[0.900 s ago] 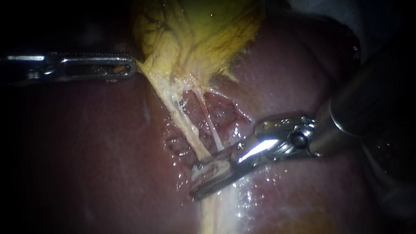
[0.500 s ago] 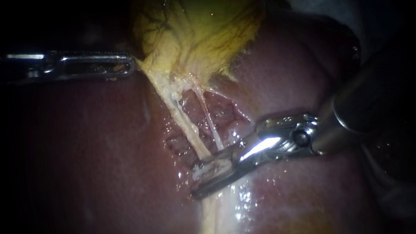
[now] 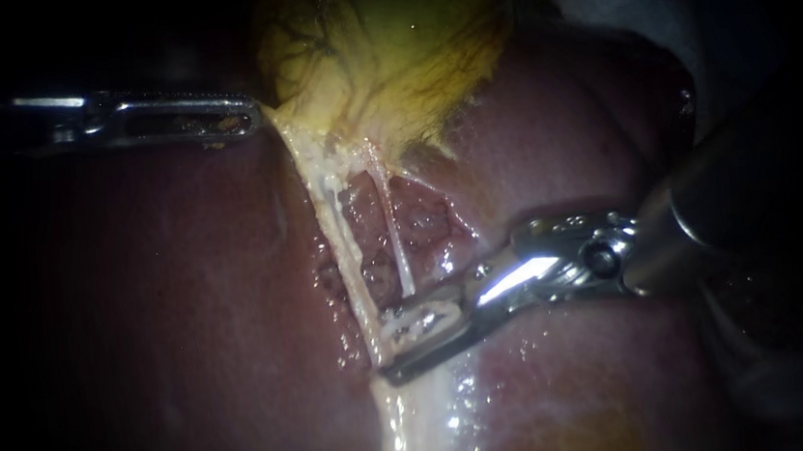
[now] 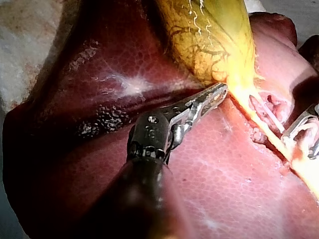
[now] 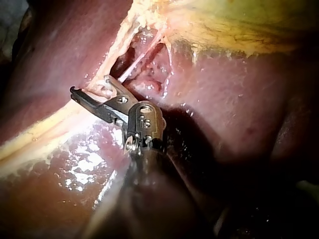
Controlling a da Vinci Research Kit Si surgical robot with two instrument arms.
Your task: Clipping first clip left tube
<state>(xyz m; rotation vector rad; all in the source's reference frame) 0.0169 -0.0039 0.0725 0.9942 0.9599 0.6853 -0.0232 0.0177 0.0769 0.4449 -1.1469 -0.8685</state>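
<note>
1. The liver (image 3: 185, 303) is smooth, wet and dark red. The gallbladder (image 3: 395, 42) is a yellow-green sac with fine dark veining and a ragged pale edge.
2. My left instrument (image 3: 252, 120) has long slotted steel jaws. They lie together, pinching the gallbladder's edge at their tips.
3. The left tube (image 3: 337, 231) is a pale, stringy, taut cord. It runs from near my left instrument's tips down into my right instrument's jaws.
4. My right instrument (image 3: 385, 348) has its jaws standing apart like a fork, with the left tube crossing the gap close to the tips. I cannot tell whether both jaws press on it. Something whitish sits in the gap, but I cannot make it out.
5. The right tube (image 3: 391, 226) is a thinner strand that ends just beside the upper jaw, outside the gap.
6. Between the two tubes is a raw, pitted pocket. Beyond the right jaw tips lies bare liver, and past the lower jaw a glistening pale band runs on.
</note>
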